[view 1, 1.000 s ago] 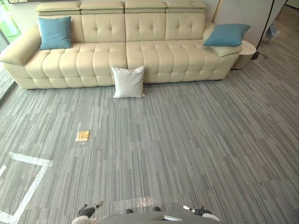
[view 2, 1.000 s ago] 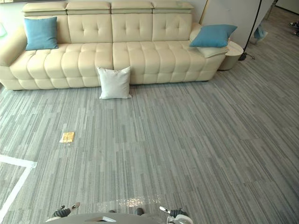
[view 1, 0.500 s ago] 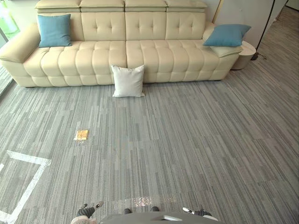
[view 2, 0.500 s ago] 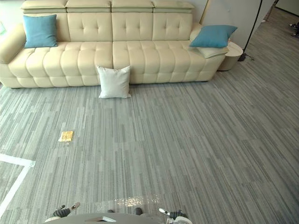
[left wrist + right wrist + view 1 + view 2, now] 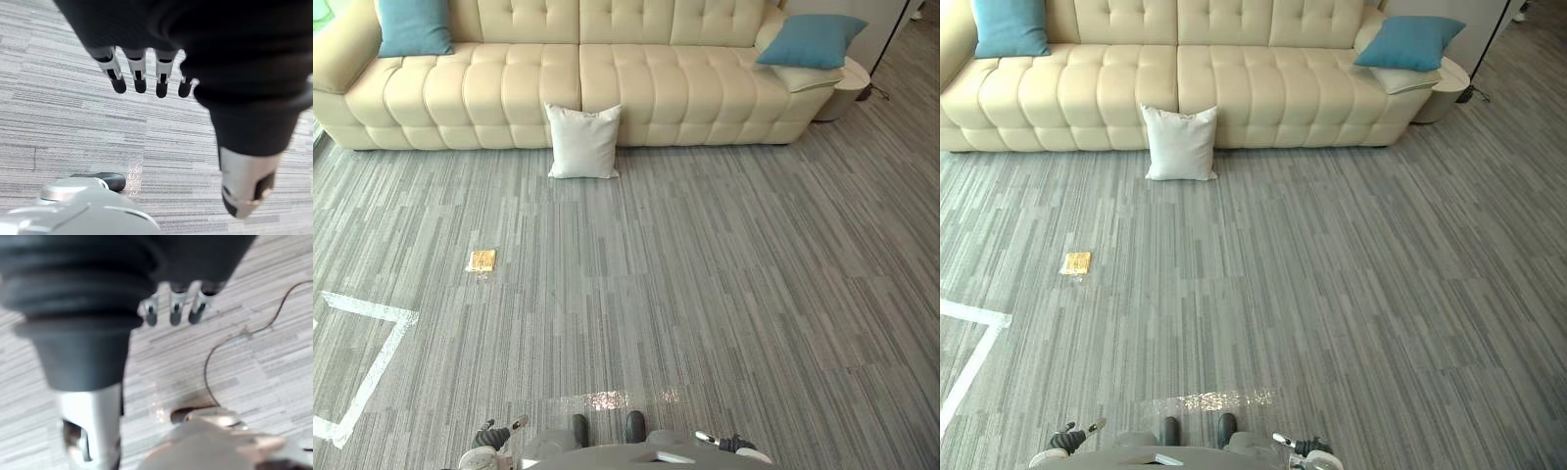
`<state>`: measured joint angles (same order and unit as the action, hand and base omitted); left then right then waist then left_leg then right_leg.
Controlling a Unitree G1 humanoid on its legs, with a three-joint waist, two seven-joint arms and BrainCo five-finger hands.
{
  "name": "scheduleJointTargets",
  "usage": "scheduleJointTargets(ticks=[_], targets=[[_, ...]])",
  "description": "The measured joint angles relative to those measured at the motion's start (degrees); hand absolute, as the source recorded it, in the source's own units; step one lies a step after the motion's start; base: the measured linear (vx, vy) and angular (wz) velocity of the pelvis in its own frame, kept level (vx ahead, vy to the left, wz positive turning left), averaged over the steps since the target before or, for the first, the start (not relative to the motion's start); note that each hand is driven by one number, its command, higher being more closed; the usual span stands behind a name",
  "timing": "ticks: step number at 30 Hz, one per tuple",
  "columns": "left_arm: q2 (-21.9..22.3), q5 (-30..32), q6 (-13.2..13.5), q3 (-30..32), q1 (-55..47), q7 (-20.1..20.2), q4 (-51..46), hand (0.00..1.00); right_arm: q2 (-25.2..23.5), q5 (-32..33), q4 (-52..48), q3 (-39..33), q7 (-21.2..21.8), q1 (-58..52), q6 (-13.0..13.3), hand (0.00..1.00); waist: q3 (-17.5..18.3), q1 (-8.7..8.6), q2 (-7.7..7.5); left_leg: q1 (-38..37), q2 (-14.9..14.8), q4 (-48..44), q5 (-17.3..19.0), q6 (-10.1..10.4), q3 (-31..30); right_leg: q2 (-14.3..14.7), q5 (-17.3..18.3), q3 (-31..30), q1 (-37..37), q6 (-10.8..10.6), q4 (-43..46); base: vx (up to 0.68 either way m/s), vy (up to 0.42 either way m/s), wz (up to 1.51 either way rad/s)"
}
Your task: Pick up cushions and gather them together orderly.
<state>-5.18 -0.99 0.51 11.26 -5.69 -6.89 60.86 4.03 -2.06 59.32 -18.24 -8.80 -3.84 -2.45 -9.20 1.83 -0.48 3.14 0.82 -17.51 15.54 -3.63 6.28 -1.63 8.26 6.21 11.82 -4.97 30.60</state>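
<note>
From the left eye view, counted three cushions: one white cushion (image 5: 583, 141) upright on the grey striped carpet (image 5: 724, 274) against the cream sofa (image 5: 509, 93), plus a left blue cushion (image 5: 414, 26) and a right blue cushion (image 5: 811, 39) at its ends. Also one small yellow item (image 5: 481, 260) and white tape lines (image 5: 374, 360) on the carpet.

In the left wrist view, left hand (image 5: 171, 34) with fingers (image 5: 139, 81) straight, released, empty.

In the right wrist view, right hand (image 5: 83, 293) likewise released, fingers (image 5: 175, 313) holding nothing.

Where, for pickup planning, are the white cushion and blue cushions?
white cushion (image 5: 583, 142), left eye view, front face
left blue cushion (image 5: 414, 26), left eye view, front face
right blue cushion (image 5: 811, 40), left eye view, upper face
</note>
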Motion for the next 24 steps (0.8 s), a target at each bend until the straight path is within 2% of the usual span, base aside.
scheduleJointTargets(ticks=[1,3,4,7,8,10,11,12,13,14,15,16,17,18,19,20,22,24], targets=[[-0.18,0.00,0.00,0.39,0.04,-0.06,-0.11,0.00,-0.44,0.22,-0.98,-0.01,-0.02,-0.57,0.30,0.00,-0.26,-0.03,-0.66,-0.46,-0.08,-2.46,2.16,-0.29,-0.06,-1.34,0.95,0.92,3.63,1.02,9.68,0.25,0.073,0.00],[-0.31,0.02,-0.07,1.46,-0.08,-0.15,-0.12,0.00,-1.12,0.62,-2.31,-0.01,-0.11,-1.14,0.59,0.00,-0.38,0.02,-1.39,-1.92,-0.24,-4.46,4.49,-0.39,-0.25,-2.25,3.33,1.13,6.92,0.96,17.57,0.30,0.041,0.01],[-0.28,0.05,-0.14,1.68,0.03,-0.21,-0.16,0.00,-1.18,0.76,-2.20,-0.16,-0.19,-1.12,1.06,0.00,-0.44,-0.16,-1.45,-4.22,-0.66,-4.01,5.46,-0.14,-0.62,-2.46,5.97,2.51,8.52,0.71,18.98,0.34,0.008,0.07],[0.16,0.03,-0.09,1.77,0.64,-0.31,-1.38,0.00,-1.07,0.81,-2.10,-0.48,-0.17,-0.69,1.05,0.00,-0.60,-0.52,-1.19,-8.69,-2.11,0.15,5.79,0.40,-1.41,-1.99,7.40,6.76,10.49,0.96,13.09,0.45,-0.027,0.16],[0.64,0.04,-0.01,1.89,1.36,-0.42,-1.69,0.00,-0.72,0.70,-2.00,-0.36,-0.17,-0.26,0.97,0.00,-0.93,-0.50,-0.58,-11.48,-3.79,3.33,5.76,1.31,-1.44,0.52,5.64,7.91,11.74,1.96,4.47,0.50,-0.060,0.07],[1.09,0.04,-0.01,1.30,2.56,-0.38,-1.64,0.00,-0.02,0.66,-1.96,-0.14,-0.18,-0.11,0.95,0.00,-1.65,-1.16,0.18,-14.75,-5.64,7.38,5.41,2.43,-1.81,3.20,-0.09,7.24,14.19,2.56,-6.21,0.54,-0.089,0.15],[1.30,0.06,-0.01,0.78,3.02,-0.38,-1.62,0.00,-0.04,0.67,-1.97,-0.03,-0.19,-0.01,0.94,0.00,-1.92,-1.74,0.32,-15.83,-5.98,8.46,5.21,2.77,-2.17,3.58,-2.71,6.62,14.76,2.59,-10.33,0.57,-0.137,0.43],[1.64,0.09,0.02,-0.26,3.88,-0.31,-1.47,0.00,-0.60,0.66,-1.95,-0.01,-0.22,-0.05,0.87,0.00,-2.52,-2.73,-0.48,-17.61,-5.50,9.09,5.07,3.09,-3.70,3.49,-7.62,4.60,14.97,1.87,-17.00,0.60,-0.204,0.63],[1.88,0.14,0.06,-0.53,3.98,-0.10,-1.02,0.00,-1.09,0.65,-1.80,-0.09,-0.19,-0.73,0.70,0.00,-2.94,-3.13,-1.53,-19.83,-4.77,9.00,5.50,4.66,-5.46,1.78,-10.66,2.22,14.16,2.31,-21.06,0.61,-0.229,0.64],[2.43,0.14,0.09,-0.45,4.22,-0.03,-0.99,0.00,-1.26,0.65,-1.60,-0.50,-0.17,-1.32,0.59,0.00,-3.07,-3.29,-1.70,-21.32,-5.04,8.80,5.64,4.91,-6.42,1.50,-16.46,2.45,14.00,4.35,-18.99,0.75,-0.342,0.57],[4.28,0.14,0.18,-0.16,5.49,0.19,-0.66,0.00,-0.88,0.62,-1.64,-1.93,-0.11,-0.46,0.52,0.00,-3.91,-3.79,0.64,-21.74,-7.21,6.36,3.90,7.77,-7.60,1.96,-13.35,4.20,15.81,7.40,-10.50,0.61,-0.301,0.40],[5.14,0.13,0.38,-0.07,5.91,0.17,-0.70,0.00,-0.95,0.62,-1.96,-2.86,-0.14,-0.20,0.79,0.00,-4.15,-3.94,1.39,-20.82,-7.96,3.51,1.79,9.40,-8.04,2.02,-10.26,5.36,16.20,8.06,-7.04,0.74,-0.372,0.32],[5.59,0.11,0.65,0.13,5.97,0.16,-0.75,0.00,-0.86,0.61,-2.16,-2.91,-0.13,-0.17,0.95,0.00,-4.11,-3.87,1.80,-19.97,-8.41,1.05,0.14,9.54,-8.13,2.28,-8.47,5.81,16.11,8.88,-5.27,0.62,-0.313,0.20],[5.94,0.09,0.71,1.32,6.00,0.18,-1.23,0.00,-0.84,0.61,-2.27,-2.91,-0.12,0.05,1.03,0.00,-4.00,-3.82,2.04,-17.64,-9.20,-4.74,-3.83,8.99,-8.27,2.89,-5.43,6.37,15.10,9.86,-3.85,0.73,-0.355,0.25],[6.14,0.02,0.68,2.77,6.00,0.14,-1.62,0.00,-0.87,0.66,-2.45,-2.83,-0.16,0.03,1.03,0.00,-4.02,-4.25,2.12,-14.31,-10.32,-12.82,-7.66,9.68,-9.46,3.47,-3.27,7.36,12.30,10.38,-4.72,0.60,-0.285,0.30],[6.28,0.02,0.69,3.33,5.97,0.16,-1.75,0.00,-0.87,0.66,-2.46,-2.85,-0.24,-0.05,1.01,0.00,-4.03,-4.26,2.19,-13.12,-10.98,-16.87,-7.85,10.01,-9.75,4.02,-2.57,7.58,10.59,10.66,-5.53,0.55,-0.256,0.34],[6.82,-0.01,0.67,6.00,5.88,0.15,-3.01,0.00,-0.92,0.64,-3.73,-2.65,-0.35,-0.43,1.03,0.00,-4.05,-3.86,2.43,-7.35,-14.28,-31.47,-7.92,10.15,-7.10,6.25,-0.44,8.53,2.24,11.66,-9.79,0.48,-0.218,0.20],[7.33,-0.04,0.66,6.77,5.66,0.15,-4.29,0.00,-0.76,0.69,-4.59,-2.55,-0.46,-0.92,1.17,0.00,-3.88,-3.40,2.84,-2.79,-17.28,-38.61,-7.77,9.89,-3.42,7.44,0.99,8.22,-1.36,11.75,-11.66,0.34,-0.138,-0.02]])
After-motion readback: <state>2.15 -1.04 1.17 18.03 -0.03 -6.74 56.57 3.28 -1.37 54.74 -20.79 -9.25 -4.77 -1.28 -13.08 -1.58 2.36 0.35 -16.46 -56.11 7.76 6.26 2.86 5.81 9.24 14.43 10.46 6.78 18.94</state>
